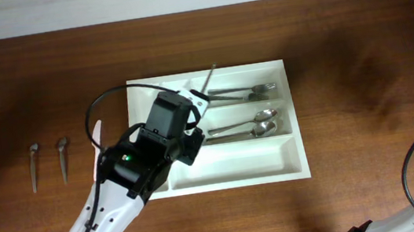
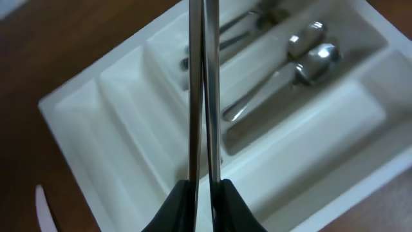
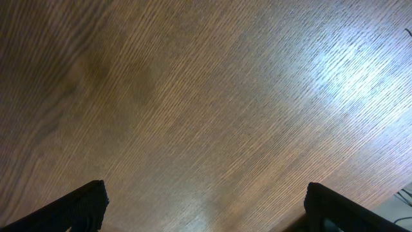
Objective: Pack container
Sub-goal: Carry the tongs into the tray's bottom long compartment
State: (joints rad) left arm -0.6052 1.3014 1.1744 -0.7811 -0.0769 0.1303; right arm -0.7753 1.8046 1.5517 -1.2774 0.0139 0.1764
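Closest, the right gripper (image 3: 206, 200) hangs with fingers spread wide over the bare brown wooden table (image 3: 193, 96). The left gripper (image 2: 203, 193) is clamped on a slim silver metal utensil (image 2: 203, 96), perhaps a knife seen edge-on, pointing toward 1 o'clock above the large white rectangular plastic cutlery tray (image 1: 237, 164) at mid-table. Two steel spoons (image 1: 259, 121) lie in its middle wide compartment, with steel forks (image 1: 255, 90) in the one beyond. At 9 o'clock, well apart, lie two small metal spoons (image 1: 35, 165).
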